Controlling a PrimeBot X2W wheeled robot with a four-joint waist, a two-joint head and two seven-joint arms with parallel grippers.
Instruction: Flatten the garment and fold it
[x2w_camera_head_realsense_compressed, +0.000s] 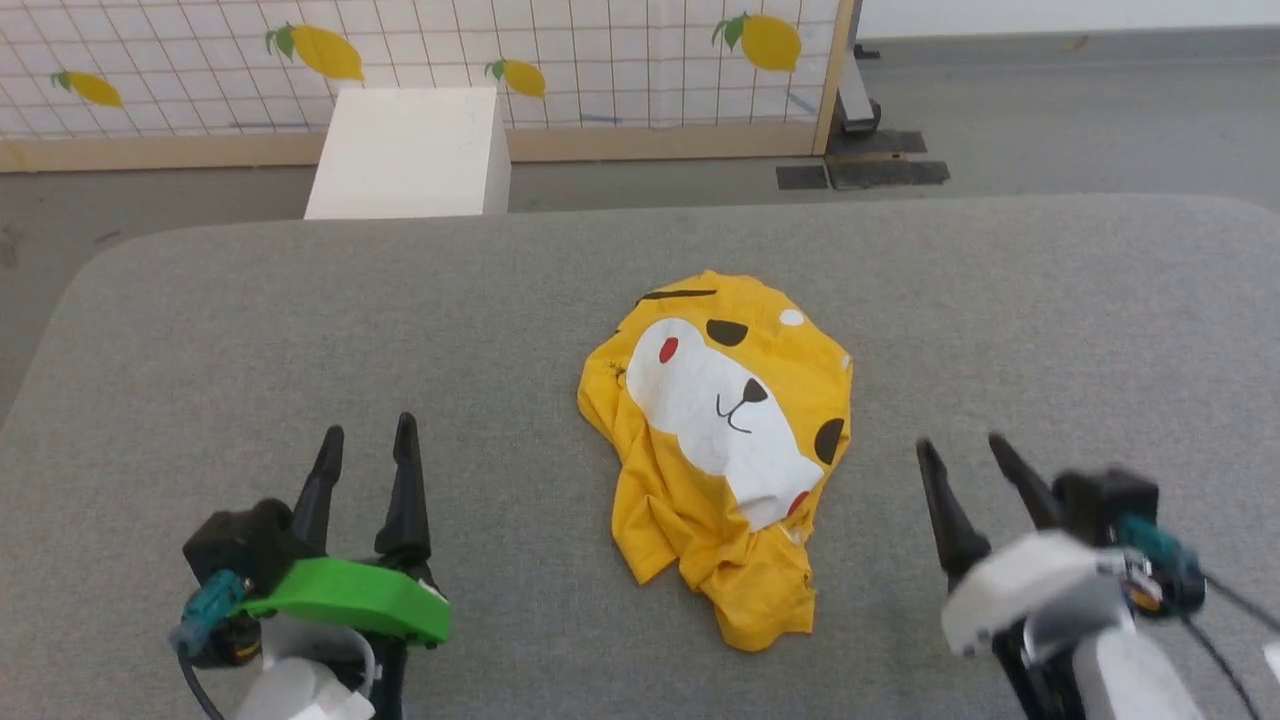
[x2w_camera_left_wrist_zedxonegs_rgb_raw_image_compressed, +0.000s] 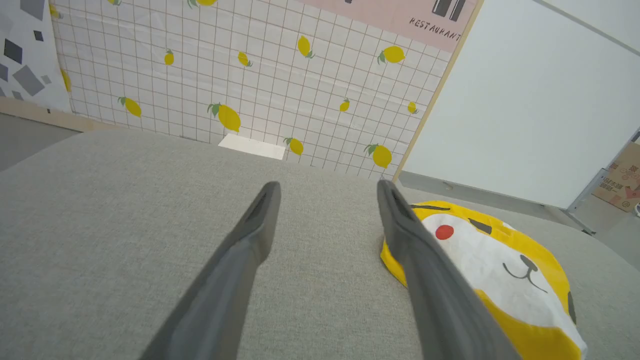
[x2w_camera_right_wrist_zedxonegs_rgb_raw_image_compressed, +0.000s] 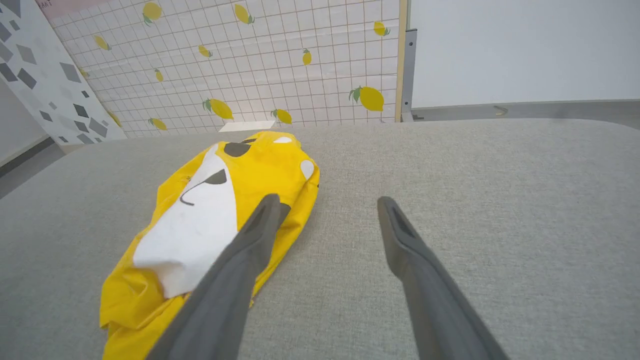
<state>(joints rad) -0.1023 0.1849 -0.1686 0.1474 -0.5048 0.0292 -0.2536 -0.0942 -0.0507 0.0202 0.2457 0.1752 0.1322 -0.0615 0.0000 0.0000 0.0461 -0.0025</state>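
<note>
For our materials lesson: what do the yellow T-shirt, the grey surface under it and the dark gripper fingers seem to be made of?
T-shirt: thin soft cloth, probably cotton, matt; it slumps in loose wrinkles.
Grey surface: woven fabric, matt; fine weave grain shows.
Fingers of the left gripper: smooth, dull dark plastic or rubber; which is unclear.

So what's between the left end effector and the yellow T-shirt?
Nothing: in the head view, just bare grey fabric surface separates the open left end effector from the crumpled yellow cartoon-face cotton T-shirt.
</note>
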